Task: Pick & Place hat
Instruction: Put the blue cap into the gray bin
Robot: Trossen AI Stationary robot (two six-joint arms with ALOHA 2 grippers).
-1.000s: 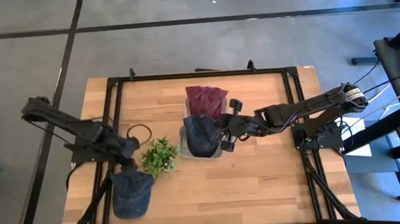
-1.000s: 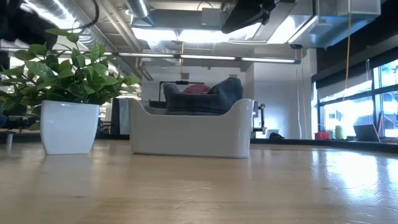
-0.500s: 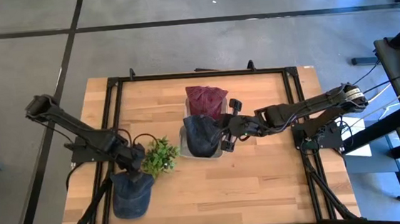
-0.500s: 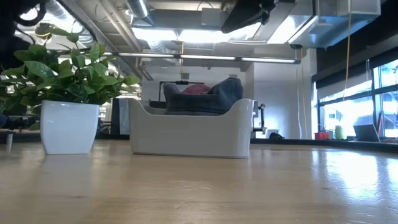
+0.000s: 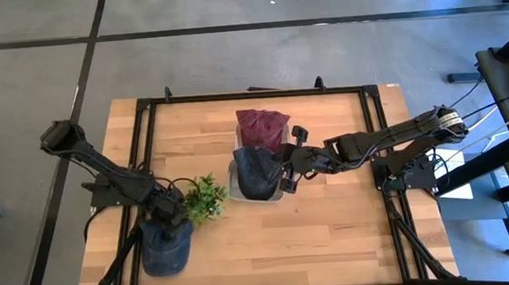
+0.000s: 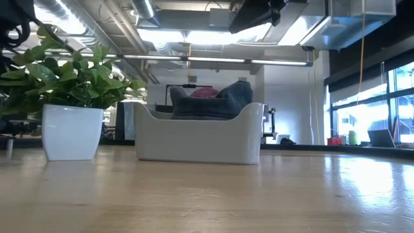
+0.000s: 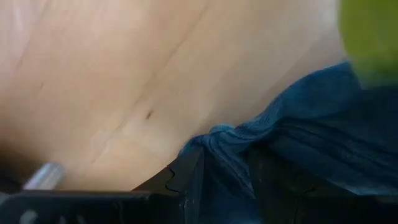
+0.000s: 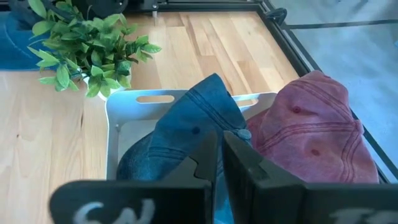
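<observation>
A blue denim hat point(image 5: 165, 248) lies flat on the table near its front left, beside a potted plant point(image 5: 203, 199). My left gripper point(image 5: 173, 218) is down at this hat's far edge, part open around the cloth point(image 7: 227, 163). A white bin point(image 5: 233, 179) in mid-table holds a second blue hat point(image 5: 257, 171) and a maroon hat point(image 5: 262, 127). The maroon hat leans over the bin's far rim. My right gripper point(image 5: 286, 171) hovers above the bin's right side, shut and empty point(image 8: 222, 155). In the low view it shows high above the bin point(image 6: 255, 13). My left gripper has a raised fold of the hat's far edge point(image 7: 219, 138) between its two fingers point(image 7: 189, 180). It points almost straight down. The rest of the hat lies on the table, and the cloth bunches up between the fingers.
The plant in its white pot point(image 6: 71, 131) stands right next to my left gripper, its leaves point(image 7: 373, 37) close to the wrist. The black frame rail point(image 5: 141, 151) runs along the table's left side. Bare wood lies toward the front right point(image 5: 317, 238).
My left gripper has gone toward the table's near edge and down, past the plant, onto the far edge of the blue hat. My right arm has kept still above the bin.
</observation>
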